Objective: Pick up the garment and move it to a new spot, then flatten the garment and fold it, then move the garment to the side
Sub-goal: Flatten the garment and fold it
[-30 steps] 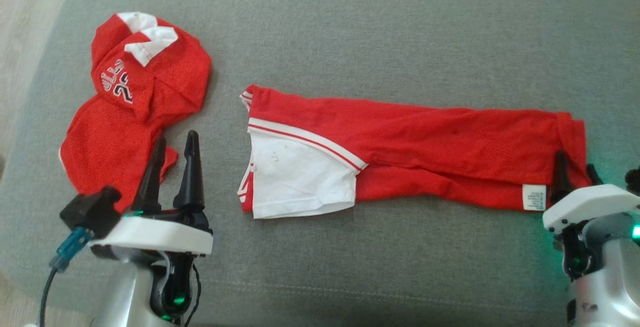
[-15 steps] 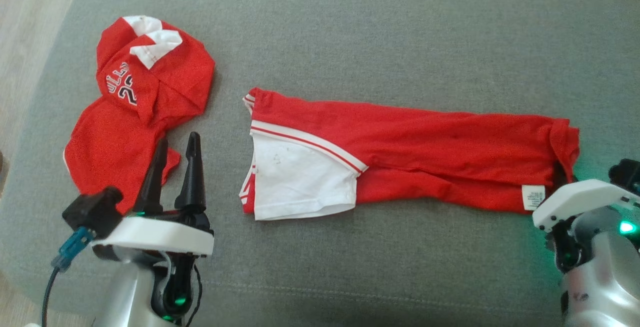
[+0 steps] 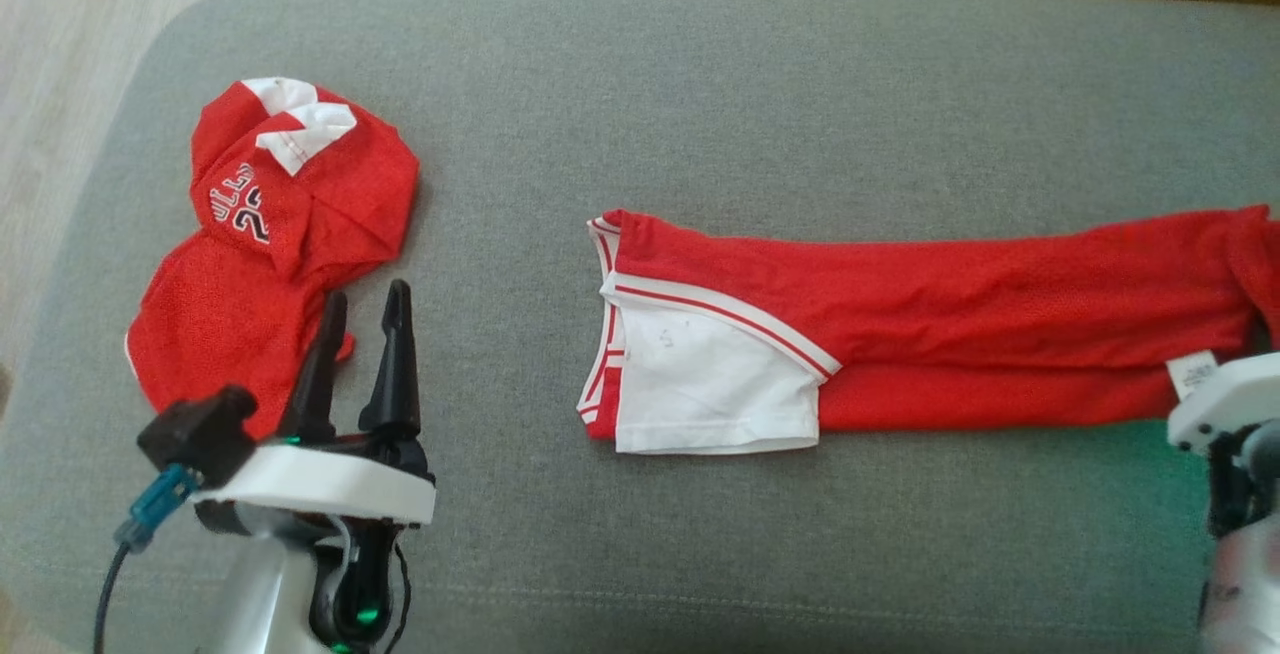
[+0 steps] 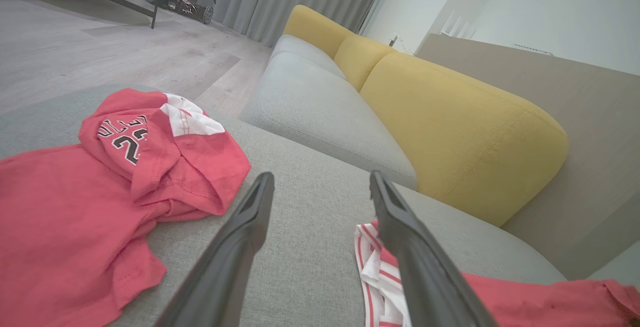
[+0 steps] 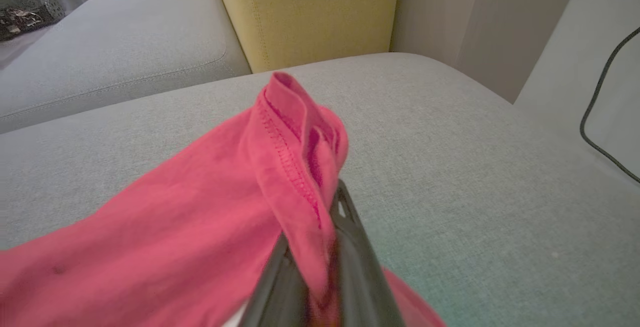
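A long red garment (image 3: pixel 950 314) with a white sleeve (image 3: pixel 710 384) lies stretched across the grey cushion (image 3: pixel 700 104). In the right wrist view my right gripper (image 5: pixel 332 207) is shut on the garment's red hemmed end (image 5: pixel 295 132), which bunches up over the fingers. In the head view its white wrist housing (image 3: pixel 1220 399) sits at that end, beside a white label (image 3: pixel 1192 374). My left gripper (image 3: pixel 367 294) stands open with nothing between its fingers, and its fingertips overlap the edge of a crumpled red jersey (image 3: pixel 280 234). The left wrist view has the open left gripper (image 4: pixel 321 177) between that jersey (image 4: pixel 75 207) and the garment's striped end (image 4: pixel 372 262).
The cushion's rounded left edge drops to a wooden floor (image 3: pixel 60 24). Behind it stand a grey sofa seat (image 4: pixel 320 112) and yellow back cushions (image 4: pixel 460 137). A black cable (image 5: pixel 600 112) runs down a pale surface at the right. Bare cushion lies in front of and behind the garment.
My right gripper has shut on the garment's right end and pulled it to the right, widening the gap to the crumpled jersey. The head camera has tilted. The left gripper has stayed open.
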Controlling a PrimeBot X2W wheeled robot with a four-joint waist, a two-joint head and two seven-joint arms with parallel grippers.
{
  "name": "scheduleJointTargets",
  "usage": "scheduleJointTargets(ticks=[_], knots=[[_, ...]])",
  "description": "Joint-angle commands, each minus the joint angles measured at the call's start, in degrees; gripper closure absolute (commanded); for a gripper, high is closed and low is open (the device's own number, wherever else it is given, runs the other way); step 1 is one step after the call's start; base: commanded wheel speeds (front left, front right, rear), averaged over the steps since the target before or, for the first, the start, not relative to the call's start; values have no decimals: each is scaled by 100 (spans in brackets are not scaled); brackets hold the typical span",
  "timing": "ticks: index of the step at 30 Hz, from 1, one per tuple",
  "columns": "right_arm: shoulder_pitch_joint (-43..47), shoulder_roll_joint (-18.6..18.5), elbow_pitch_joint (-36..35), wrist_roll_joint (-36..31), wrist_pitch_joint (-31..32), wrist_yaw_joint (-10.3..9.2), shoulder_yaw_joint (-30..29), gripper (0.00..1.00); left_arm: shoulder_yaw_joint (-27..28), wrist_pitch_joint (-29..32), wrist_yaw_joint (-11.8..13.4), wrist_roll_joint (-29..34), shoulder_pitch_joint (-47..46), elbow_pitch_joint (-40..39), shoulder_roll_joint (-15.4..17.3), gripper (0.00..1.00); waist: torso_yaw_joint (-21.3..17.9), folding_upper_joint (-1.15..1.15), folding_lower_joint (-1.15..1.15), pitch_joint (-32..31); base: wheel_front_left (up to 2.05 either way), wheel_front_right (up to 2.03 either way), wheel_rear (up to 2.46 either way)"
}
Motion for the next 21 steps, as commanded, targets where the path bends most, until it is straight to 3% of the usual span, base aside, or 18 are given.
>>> scheduleJointTargets(ticks=[1,5,15,21], knots=[[-173,-7,-231,-39,-18,37,177,100,150,-32,-35,-37,-65,-148,41,0,0,0,0,-29,0,0,0],[-195,119,-353,162,85,37,549,100,108,-32,-35,-86,-42,-99,41,0,10,0,0,-124,0,0,0],[51,178,-991,3282,969,37,3082,100,59,-33,-35,-190,90,-14,41,0,112,0,0,-438,0,0,0],[101,179,-807,4953,870,37,4272,100,-8,-33,-35,-285,135,5,41,0,261,0,0,-503,0,0,0]])
